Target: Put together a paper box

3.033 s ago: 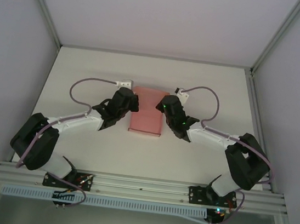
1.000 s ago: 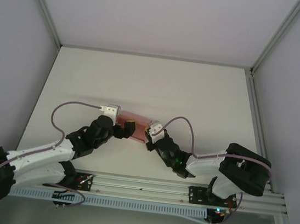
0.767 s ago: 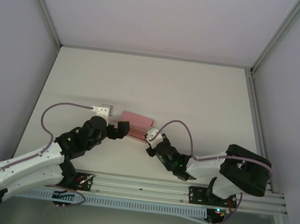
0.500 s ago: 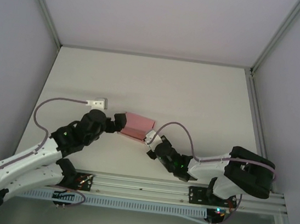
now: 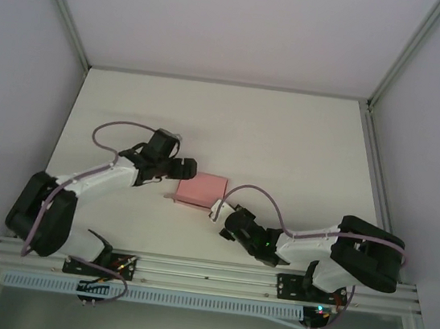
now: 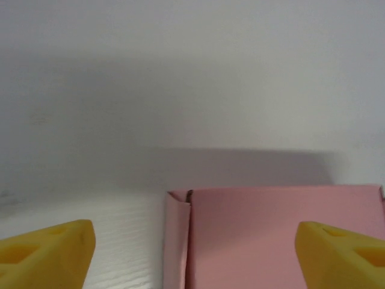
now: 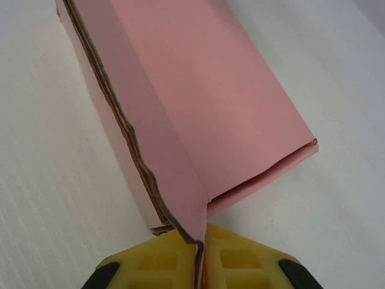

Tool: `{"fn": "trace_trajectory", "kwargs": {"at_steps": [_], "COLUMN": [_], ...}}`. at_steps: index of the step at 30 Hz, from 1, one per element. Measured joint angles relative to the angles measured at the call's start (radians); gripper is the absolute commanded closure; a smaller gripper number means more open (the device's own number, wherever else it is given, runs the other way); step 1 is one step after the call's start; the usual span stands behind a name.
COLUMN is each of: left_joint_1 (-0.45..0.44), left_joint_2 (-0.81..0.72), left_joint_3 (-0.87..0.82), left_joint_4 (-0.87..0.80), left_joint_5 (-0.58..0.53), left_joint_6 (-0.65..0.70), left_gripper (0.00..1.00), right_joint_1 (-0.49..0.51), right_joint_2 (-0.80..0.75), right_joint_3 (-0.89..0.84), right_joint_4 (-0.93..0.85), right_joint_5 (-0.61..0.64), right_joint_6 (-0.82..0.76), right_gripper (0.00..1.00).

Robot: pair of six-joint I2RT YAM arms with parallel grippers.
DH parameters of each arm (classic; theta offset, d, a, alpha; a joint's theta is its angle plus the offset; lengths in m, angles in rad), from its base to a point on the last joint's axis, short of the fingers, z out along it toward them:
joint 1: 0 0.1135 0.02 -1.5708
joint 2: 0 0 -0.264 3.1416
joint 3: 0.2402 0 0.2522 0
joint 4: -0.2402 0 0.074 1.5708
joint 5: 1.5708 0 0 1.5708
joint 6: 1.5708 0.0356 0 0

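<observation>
On my right wrist feed, the right gripper (image 7: pixel 199 257) is pinched tight: its two yellow fingertips (image 7: pixel 157 260) press together on the thin raised edge of the paper box (image 7: pixel 198 102), right at the box's near corner. The pink card runs away from that grip, its long side edge showing dark stacked layers. The box's far end is cut off at the frame edge.

On the left wrist feed, the left gripper (image 6: pixel 194 257) stands wide open. Its yellow fingertips (image 6: pixel 49 251) sit at the two bottom corners of the frame, and the paper box (image 6: pixel 283 235) starts between them and runs on under and past the right one. The bottom of the frame cuts off the box, and I can see one upright corner fold.

From above, the paper box (image 5: pixel 199 188) lies on the white table (image 5: pixel 288 141) near the middle, toward the arm bases. The left gripper (image 5: pixel 181 167) is just beside its left far corner, and the right gripper (image 5: pixel 221 213) is at its near right corner. There the wrist body hides the fingertips, so I cannot make out the contact from this angle.
</observation>
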Motion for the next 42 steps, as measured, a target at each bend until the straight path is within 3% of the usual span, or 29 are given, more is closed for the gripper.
{"fn": "trace_trajectory", "kwargs": {"at_steps": [5,6,8,10,13,15,16,22,26,29,36,42], "left_joint_1": [0.002,0.002,0.002,0.002,0.004,0.006,0.007,0.008,0.009,0.009,0.010,0.013], "left_joint_2": [0.116,0.127,0.134,0.138,0.140,0.138,0.135,0.130,0.130,0.130,0.130,0.130], "left_joint_3": [0.020,0.023,0.024,0.020,-0.002,-0.026,-0.038,-0.085,-0.105,-0.119,-0.132,-0.139], "left_joint_4": [0.030,0.042,0.065,0.084,0.130,0.177,0.200,0.302,0.350,0.380,0.411,0.425], "left_joint_5": [0.078,0.094,0.108,0.120,0.137,0.150,0.156,0.180,0.182,0.183,0.183,0.185], "left_joint_6": [0.054,0.058,0.066,0.066,0.063,0.056,0.050,0.009,-0.034,-0.060,-0.086,-0.093], "left_gripper": [0.46,0.51,0.57,0.61,0.64,0.71,0.72,0.81,0.80,0.80,0.80,0.76], "right_joint_1": [0.000,0.000,0.001,0.001,0.001,0.001,0.001,-0.080,-0.225,-0.258,-0.312,-0.397], "right_joint_2": [-0.018,-0.035,-0.090,-0.174,-0.314,-0.409,-0.447,-0.555,-0.483,-0.376,-0.119,0.014], "right_joint_3": [-0.002,-0.008,-0.027,-0.050,-0.068,-0.071,-0.072,-0.061,0.026,0.125,0.236,0.235], "right_joint_4": [-0.017,-0.025,-0.039,-0.060,-0.098,-0.121,-0.129,-0.190,-0.305,-0.388,-0.462,-0.410], "right_joint_5": [-0.002,-0.008,-0.021,-0.040,-0.071,-0.078,-0.076,-0.058,-0.091,-0.136,-0.249,-0.379], "right_joint_6": [-0.002,0.001,0.015,0.042,0.098,0.145,0.175,0.430,0.657,0.767,0.864,0.890], "right_gripper": [0.72,0.62,0.54,0.34,0.20,0.03,0.00,0.00,0.00,0.01,0.18,0.48]}}
